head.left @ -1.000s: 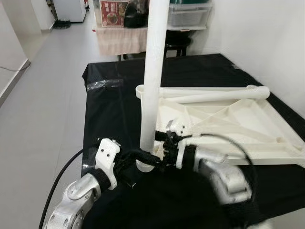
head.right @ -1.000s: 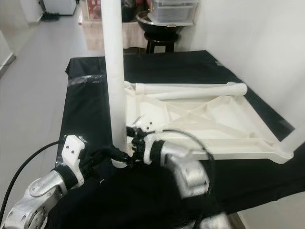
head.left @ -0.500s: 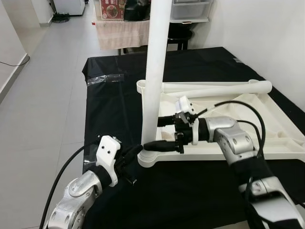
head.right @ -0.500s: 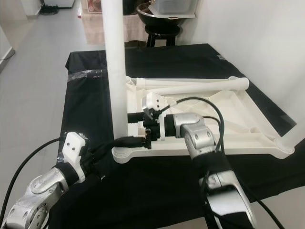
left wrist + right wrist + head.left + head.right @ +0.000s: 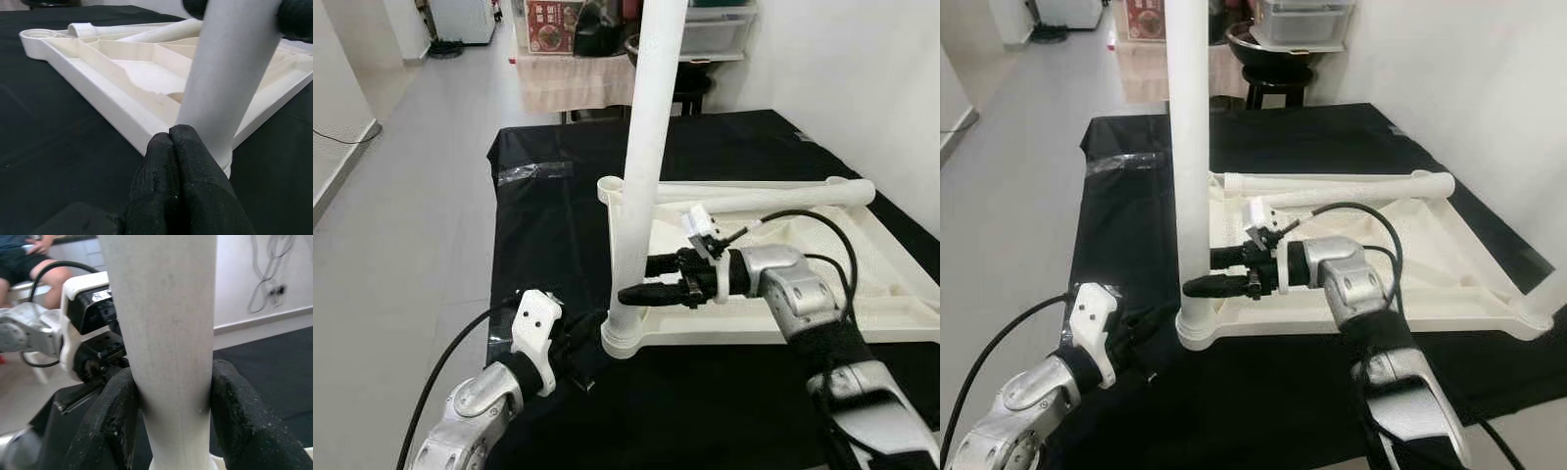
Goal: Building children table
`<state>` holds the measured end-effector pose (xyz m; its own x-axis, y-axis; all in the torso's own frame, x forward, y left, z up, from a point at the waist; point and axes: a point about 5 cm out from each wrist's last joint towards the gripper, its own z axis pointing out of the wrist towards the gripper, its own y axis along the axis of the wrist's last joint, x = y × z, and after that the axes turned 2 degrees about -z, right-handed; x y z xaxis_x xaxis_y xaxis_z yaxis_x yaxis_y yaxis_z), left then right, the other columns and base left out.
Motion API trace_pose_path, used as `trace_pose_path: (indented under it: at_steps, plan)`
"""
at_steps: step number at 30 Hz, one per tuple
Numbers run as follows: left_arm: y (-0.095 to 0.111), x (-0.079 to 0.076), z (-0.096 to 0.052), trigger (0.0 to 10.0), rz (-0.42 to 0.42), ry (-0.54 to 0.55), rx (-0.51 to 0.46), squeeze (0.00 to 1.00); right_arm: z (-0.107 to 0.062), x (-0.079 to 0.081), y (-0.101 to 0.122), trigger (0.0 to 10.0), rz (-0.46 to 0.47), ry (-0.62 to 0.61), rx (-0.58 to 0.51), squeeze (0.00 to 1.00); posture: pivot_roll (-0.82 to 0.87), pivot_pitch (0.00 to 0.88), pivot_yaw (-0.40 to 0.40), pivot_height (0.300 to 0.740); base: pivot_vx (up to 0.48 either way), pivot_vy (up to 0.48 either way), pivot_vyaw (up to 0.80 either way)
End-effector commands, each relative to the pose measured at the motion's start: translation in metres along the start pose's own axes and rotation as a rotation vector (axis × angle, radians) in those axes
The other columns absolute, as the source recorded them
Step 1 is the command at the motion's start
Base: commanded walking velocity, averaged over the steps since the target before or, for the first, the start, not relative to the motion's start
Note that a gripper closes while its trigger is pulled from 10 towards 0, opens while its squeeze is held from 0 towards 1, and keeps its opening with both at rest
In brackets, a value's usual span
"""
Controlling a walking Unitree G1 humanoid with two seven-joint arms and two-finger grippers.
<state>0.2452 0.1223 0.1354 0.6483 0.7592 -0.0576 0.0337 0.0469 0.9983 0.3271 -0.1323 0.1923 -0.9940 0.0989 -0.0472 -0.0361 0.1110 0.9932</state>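
Observation:
The white table top (image 5: pixel 783 333) lies upside down on the black-covered table. One white leg (image 5: pixel 646 196) stands upright in its near-left corner socket (image 5: pixel 625 343). My right gripper (image 5: pixel 634 279) reaches in from the right and is shut on the leg a little above the socket, one finger on each side (image 5: pixel 115 421). My left gripper (image 5: pixel 171 134) is low at the near left, its fingers pressed together with nothing between them. Its tips rest by the foot of the leg at the socket corner (image 5: pixel 592 333).
Loose white legs (image 5: pixel 754 194) lie across the far edge of the table top. A tape patch (image 5: pixel 530 171) marks the black cloth at the far left. Grey floor runs along the left, a white wall on the right. A seated person (image 5: pixel 29 254) shows behind.
My right arm has swung out from the leg's base to the right, and its gripper now holds the leg slightly higher. The left gripper stays at the socket. The head view has shifted.

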Motion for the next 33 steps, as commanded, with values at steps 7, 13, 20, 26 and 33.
trace_pose_path:
  at_steps: [7,13,20,26,33]
  plan:
    - [-0.002,0.001,-0.003,10.0,-0.008,-0.005,0.015,0.00,0.017,0.013,-0.053,0.0,0.168,-0.780,0.023,0.00,-0.01,0.083,-0.065,0.740,0.000,0.000,0.00]
    - [-0.002,0.005,-0.002,10.0,-0.021,-0.013,0.017,0.00,0.024,0.023,-0.055,0.0,0.054,-0.779,0.102,0.00,-0.02,0.067,-0.048,0.740,0.000,0.000,0.00]
    - [-0.002,0.005,-0.002,10.0,-0.011,0.007,0.015,0.00,0.033,0.028,-0.046,10.0,0.100,-0.613,0.058,1.00,-0.01,0.064,-0.055,0.740,0.000,0.000,0.00]
    - [-0.002,0.005,-0.002,10.0,-0.008,0.010,0.016,0.00,0.041,0.031,-0.029,10.0,0.042,-0.393,0.026,1.00,-0.01,0.064,-0.054,0.740,0.000,0.000,0.00]
    - [-0.005,0.006,-0.004,10.0,0.031,0.017,0.054,0.00,0.039,0.016,-0.012,10.0,-0.105,-0.152,0.089,0.00,0.02,0.047,-0.041,0.740,0.000,0.000,0.00]
